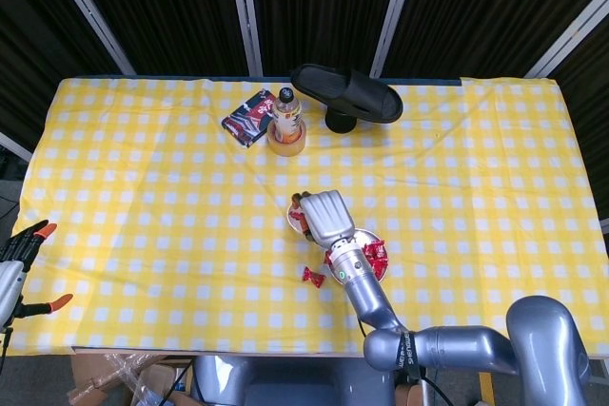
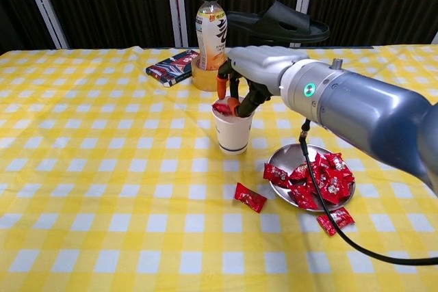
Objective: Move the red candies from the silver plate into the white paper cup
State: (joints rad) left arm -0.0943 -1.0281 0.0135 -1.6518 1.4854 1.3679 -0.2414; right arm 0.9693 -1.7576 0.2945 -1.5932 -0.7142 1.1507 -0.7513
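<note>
The white paper cup [image 2: 233, 131] stands mid-table, and a red candy [image 2: 222, 108] lies in its mouth. My right hand [image 2: 256, 66] hovers over the cup with its fingers pointing down and apart, just above that candy. To the right, the silver plate [image 2: 280, 155] holds several red candies [image 2: 318, 179]. One loose candy [image 2: 250, 197] lies on the cloth left of the plate, and another [image 2: 335, 219] in front of it. In the head view my right hand [image 1: 326, 218] covers most of the cup [image 1: 295, 220]. My left hand [image 1: 21, 259] stays at the far left edge, fingers spread, holding nothing.
Behind the cup a drink bottle [image 2: 210, 25] stands in a yellow ring [image 2: 203, 76]. A black slipper [image 2: 277, 22] rests on a stand at the back. A dark packet [image 2: 171, 68] lies to the back left. The yellow checked cloth [image 2: 102, 189] covers the table.
</note>
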